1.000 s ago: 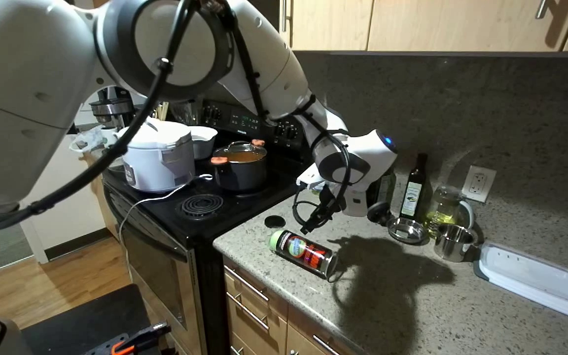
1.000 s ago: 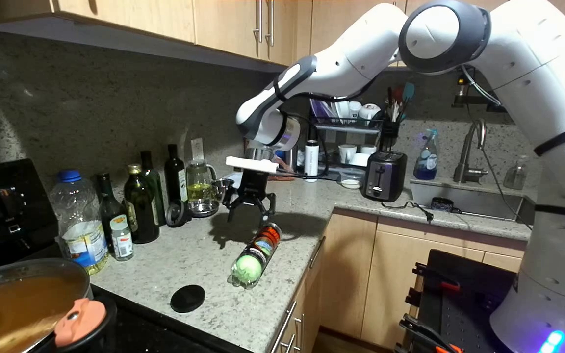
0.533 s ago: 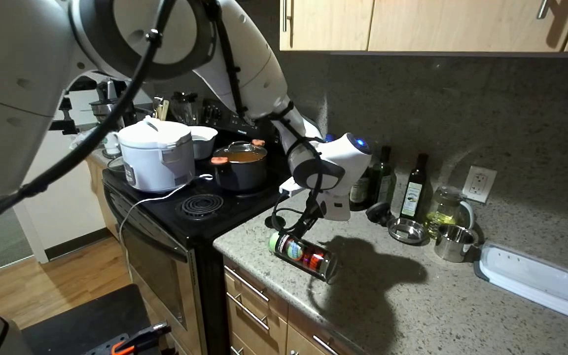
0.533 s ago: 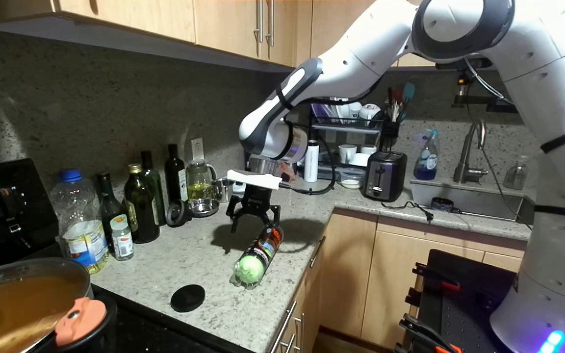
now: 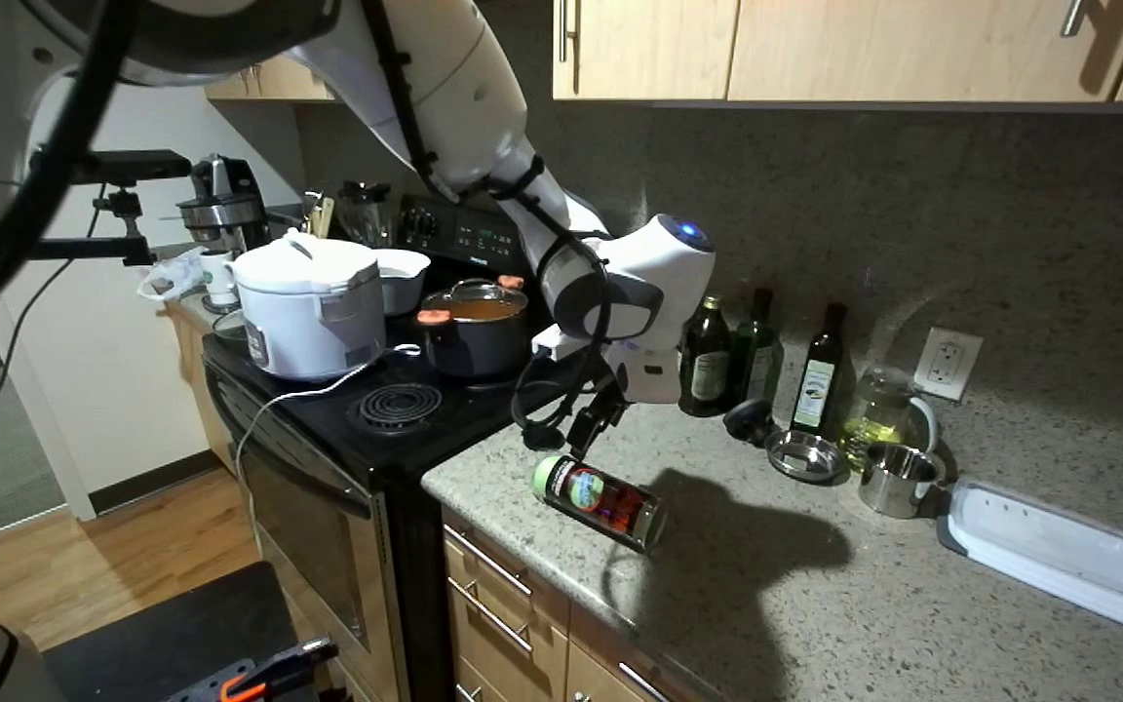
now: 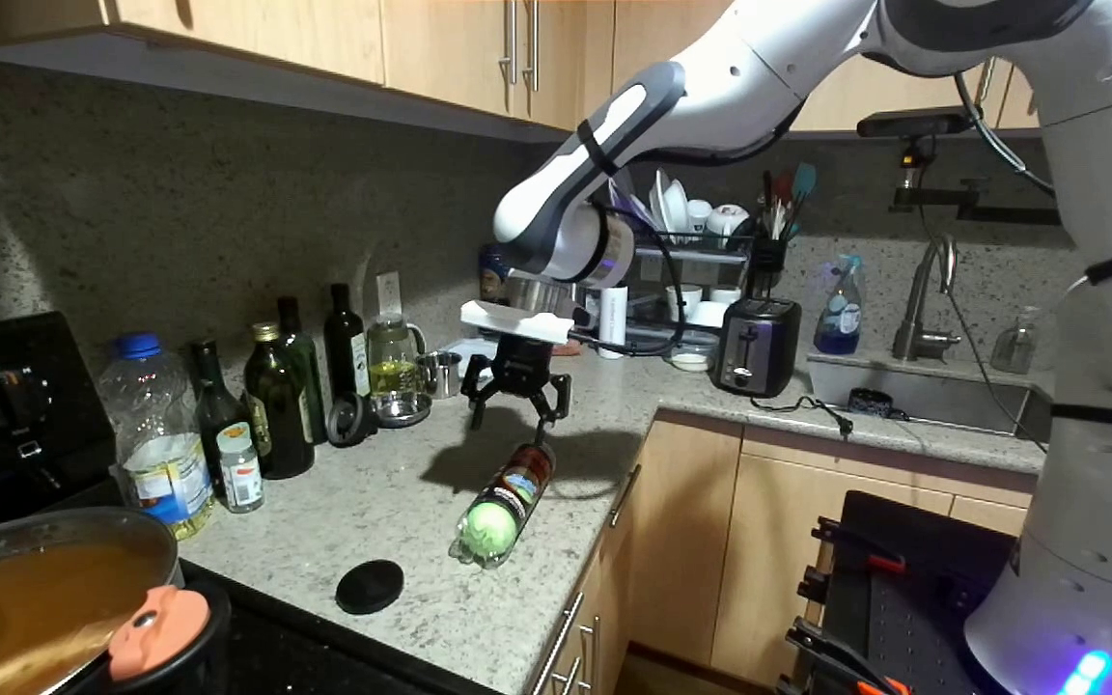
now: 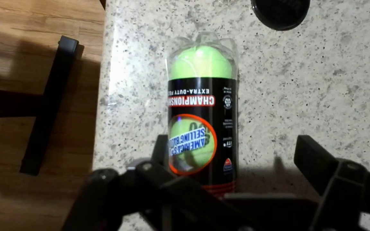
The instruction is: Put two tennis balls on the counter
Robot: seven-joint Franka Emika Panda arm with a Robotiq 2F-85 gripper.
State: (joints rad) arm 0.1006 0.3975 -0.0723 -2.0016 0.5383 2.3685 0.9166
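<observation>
Two yellow-green tennis balls show in the wrist view inside a clear tube (image 7: 202,91) with a black label: one ball (image 7: 202,64) at its far end, one ball (image 7: 198,144) through the label's round window. The tube lies on its side on the speckled counter (image 7: 278,96), near the front edge, in both exterior views (image 5: 600,502) (image 6: 517,483). My gripper (image 6: 512,427) is open and empty above the tube's end. In the wrist view the gripper (image 7: 232,147) spans the tube, its left finger close beside it; I cannot tell whether they touch.
A black round lid (image 6: 370,587) lies by the stove (image 5: 386,429). Oil bottles (image 6: 276,415), a glass jug (image 6: 392,352) and a steel cup (image 5: 898,478) stand along the backsplash. A pot (image 5: 474,331) sits on the stove. A toaster (image 6: 757,347) stands farther along.
My gripper has moved toward the stove and the counter's front edge, dipping to the tube, then rising slightly. The tube shifted a little and lies about where it was. The gripper stays open.
</observation>
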